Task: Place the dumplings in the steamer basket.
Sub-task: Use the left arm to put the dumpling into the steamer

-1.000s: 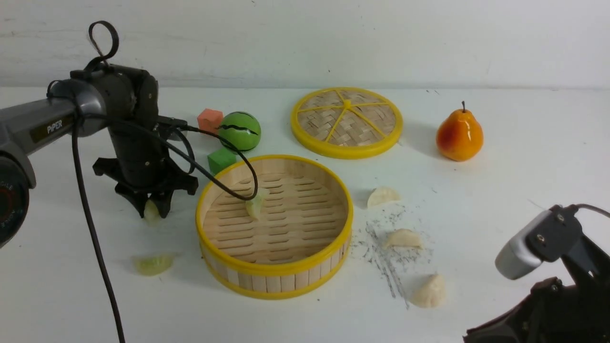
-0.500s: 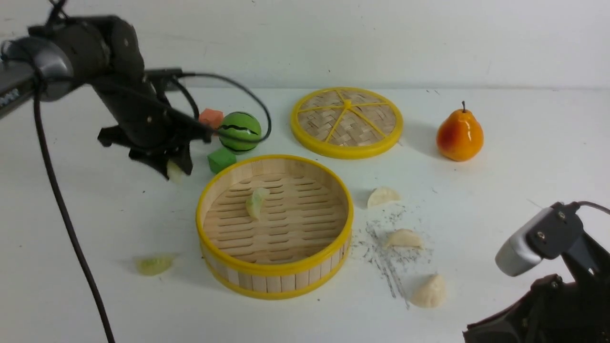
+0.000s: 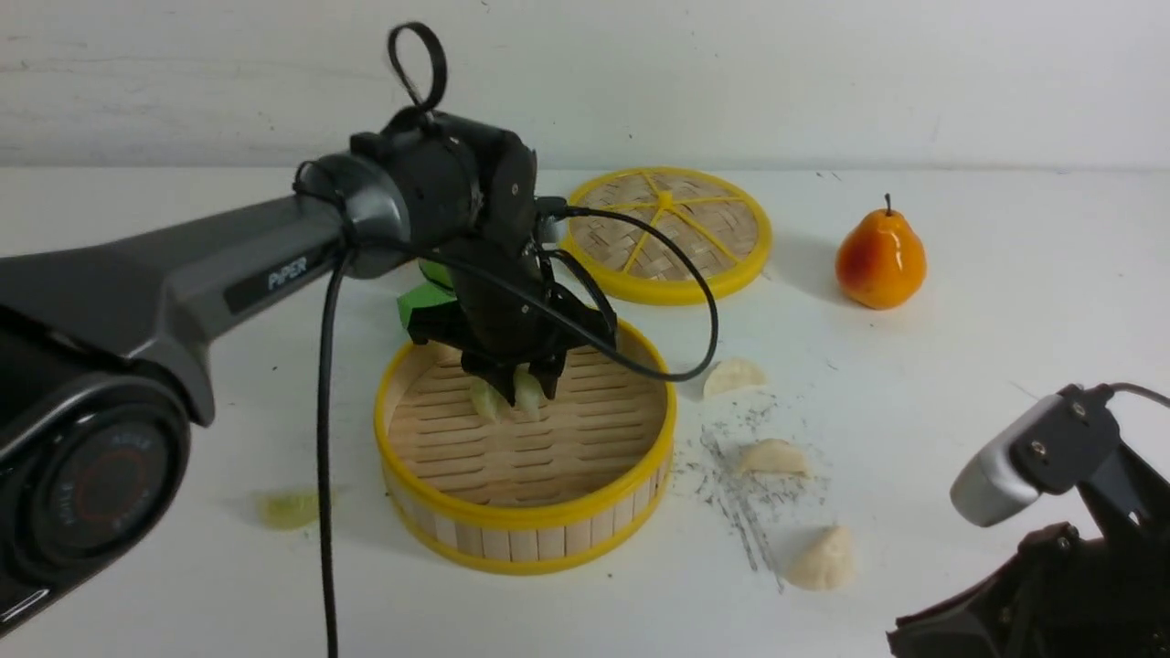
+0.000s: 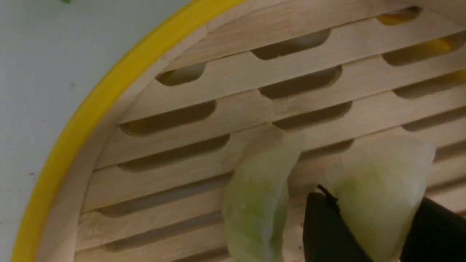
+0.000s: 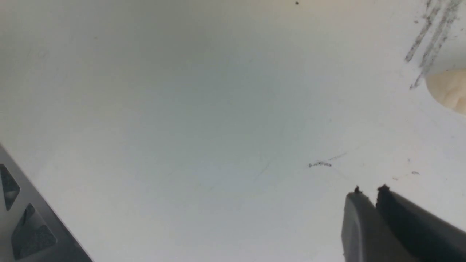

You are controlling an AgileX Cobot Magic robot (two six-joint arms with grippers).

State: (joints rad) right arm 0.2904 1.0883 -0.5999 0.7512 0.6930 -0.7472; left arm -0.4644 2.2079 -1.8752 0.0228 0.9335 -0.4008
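A green dumpling [image 4: 378,182] sits clamped in the jaws of my left gripper [image 3: 523,384], low over the far floor of the steamer basket [image 3: 526,514]; a second green dumpling [image 4: 256,203] lies just beside it, clearest from the left wrist. The front view adds a third green dumpling [image 3: 288,508] left of the basket, three cream dumplings [image 3: 772,457] right. Right gripper [image 5: 369,191]: jaws almost together, empty, above the scuffed white table [image 3: 1005,347]

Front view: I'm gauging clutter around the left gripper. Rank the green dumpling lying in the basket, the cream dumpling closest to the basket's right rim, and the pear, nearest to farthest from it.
1. Loose green dumpling, on the steamer basket floor, right beside the left gripper.
2. Cream dumpling, just outside the basket's right rim.
3. Pear, far right, toward the back.
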